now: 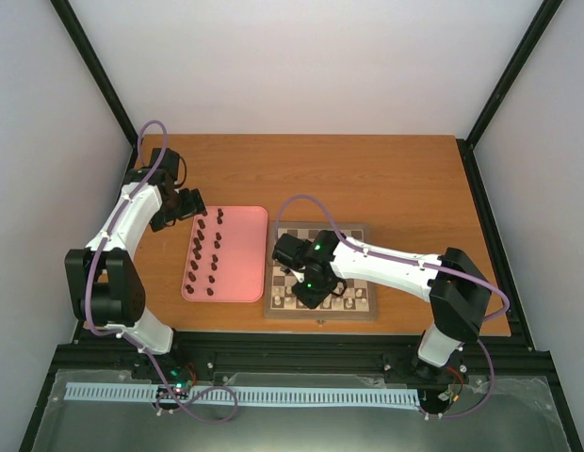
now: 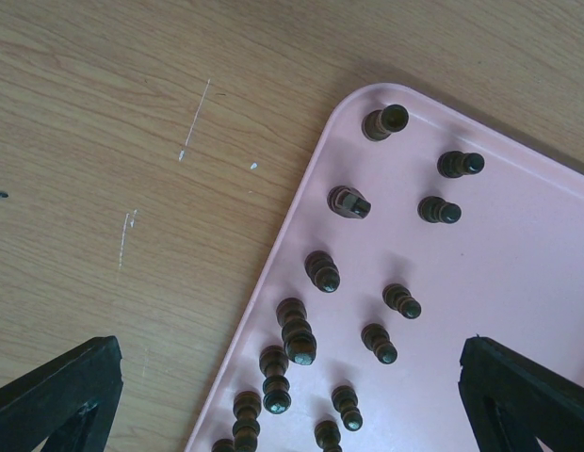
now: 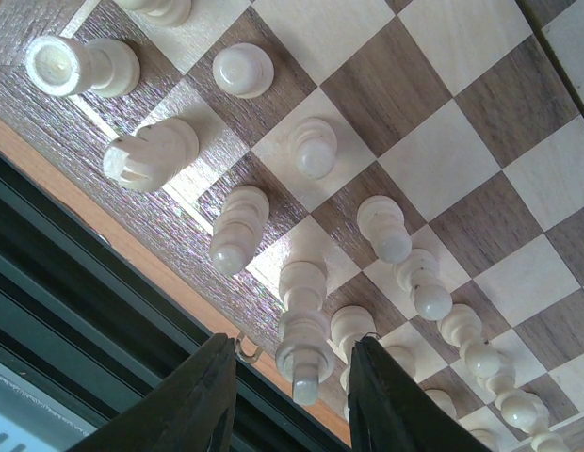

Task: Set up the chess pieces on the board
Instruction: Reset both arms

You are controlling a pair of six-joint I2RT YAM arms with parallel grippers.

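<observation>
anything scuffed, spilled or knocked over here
No spill visible. The one blemish is a few pale scratches in the wooden table, on the bare wood beside the pink tray near its corner.

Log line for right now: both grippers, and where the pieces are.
left gripper: open, above pink tray corner | dark pieces: on pink tray | right gripper: open, straddling white piece in edge row of board

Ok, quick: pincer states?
Left pincer: open, empty, above dark chess pieces.
Right pincer: open, straddling a cream chess piece, gaps both sides.
</observation>
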